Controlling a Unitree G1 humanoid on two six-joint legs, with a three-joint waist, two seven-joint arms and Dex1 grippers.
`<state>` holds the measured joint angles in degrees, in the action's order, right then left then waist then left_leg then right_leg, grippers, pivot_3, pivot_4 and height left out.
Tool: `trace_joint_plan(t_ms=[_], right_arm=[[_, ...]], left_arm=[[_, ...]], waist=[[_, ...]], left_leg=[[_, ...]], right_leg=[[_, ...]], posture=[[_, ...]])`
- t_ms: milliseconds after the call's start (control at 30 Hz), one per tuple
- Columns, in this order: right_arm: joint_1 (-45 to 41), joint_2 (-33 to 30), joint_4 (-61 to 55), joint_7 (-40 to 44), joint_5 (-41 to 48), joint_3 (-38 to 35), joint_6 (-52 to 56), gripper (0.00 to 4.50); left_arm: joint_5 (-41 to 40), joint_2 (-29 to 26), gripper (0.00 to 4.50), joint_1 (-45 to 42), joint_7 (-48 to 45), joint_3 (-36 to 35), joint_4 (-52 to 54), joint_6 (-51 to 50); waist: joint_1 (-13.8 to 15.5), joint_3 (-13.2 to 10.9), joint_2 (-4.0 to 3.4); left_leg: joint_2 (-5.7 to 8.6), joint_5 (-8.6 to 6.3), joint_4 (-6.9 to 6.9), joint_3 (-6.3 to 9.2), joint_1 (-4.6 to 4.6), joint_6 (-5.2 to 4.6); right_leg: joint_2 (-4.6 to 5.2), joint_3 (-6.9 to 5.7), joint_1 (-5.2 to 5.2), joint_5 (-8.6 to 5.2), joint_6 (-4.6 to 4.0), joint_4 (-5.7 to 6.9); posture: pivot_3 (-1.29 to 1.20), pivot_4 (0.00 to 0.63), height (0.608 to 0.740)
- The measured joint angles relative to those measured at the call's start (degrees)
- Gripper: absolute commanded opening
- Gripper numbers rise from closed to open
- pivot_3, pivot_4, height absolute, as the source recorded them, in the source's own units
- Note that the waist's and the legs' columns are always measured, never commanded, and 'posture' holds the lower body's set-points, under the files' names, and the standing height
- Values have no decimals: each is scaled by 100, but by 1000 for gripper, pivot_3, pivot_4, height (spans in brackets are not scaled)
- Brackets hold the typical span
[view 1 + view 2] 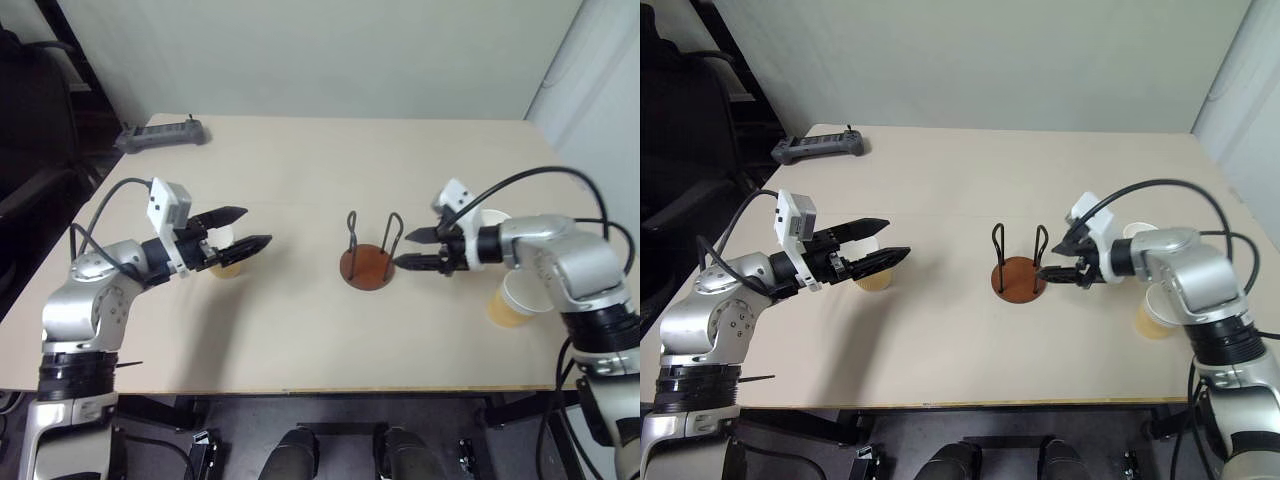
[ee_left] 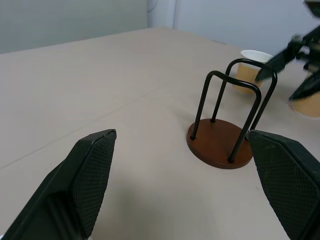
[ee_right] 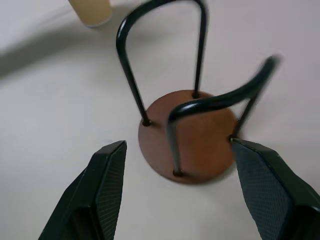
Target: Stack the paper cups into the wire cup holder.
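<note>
on the tan table, the wire cup holder stands upright near the middle with nothing in it: one round reddish-brown base and two thin dark wire loops. three paper cups can be counted. one cup stands at about nine o'clock from the holder, behind the left gripper, whose fingers are spread wide and grasp nothing. a second cup stands at about three o'clock, behind the right arm, and the third cup stands at about four o'clock, near the table's right edge. the right gripper hovers just beside the holder's base at three o'clock, fingers parted and empty.

these cups are probably very light and thin-walled, so a hard squeeze would likely crumple them; a gentle pinch across the side wall just under the stiffer rolled rim seems safest. their taper means they should nest easily, but may slip downward out of a loose grip. the holder looks stiff yet light, so a sideways nudge against a loop could slide or tip it.
</note>
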<state>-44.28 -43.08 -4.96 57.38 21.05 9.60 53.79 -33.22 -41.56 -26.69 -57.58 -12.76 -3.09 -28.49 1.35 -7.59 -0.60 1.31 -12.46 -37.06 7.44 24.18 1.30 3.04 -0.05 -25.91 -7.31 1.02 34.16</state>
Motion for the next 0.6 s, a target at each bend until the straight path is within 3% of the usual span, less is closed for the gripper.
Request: trace_joint_plan(t_ms=[267, 600], right_arm=[[-232, -412, 443, 308, -304, 39, -774, 3380], [-715, -756, 1758, 464, -1630, 528, -2266, 3380]], left_arm=[[12, 1, 4500, -73, -39, 16, -75, 67], [91, 48, 4500, -122, -77, 48, -137, 80]], waist=[[-1, 0, 0], [1, 0, 0]], left_leg=[[-2, 18, 0, 0, 1, -34], [-3, 15, 1, 1, 0, -36]], right_leg=[[-2, 1, 0, 0, 1, -3], [0, 1, -1, 1, 2, -2]], posture=[[0, 150, 740], [0, 150, 740]])
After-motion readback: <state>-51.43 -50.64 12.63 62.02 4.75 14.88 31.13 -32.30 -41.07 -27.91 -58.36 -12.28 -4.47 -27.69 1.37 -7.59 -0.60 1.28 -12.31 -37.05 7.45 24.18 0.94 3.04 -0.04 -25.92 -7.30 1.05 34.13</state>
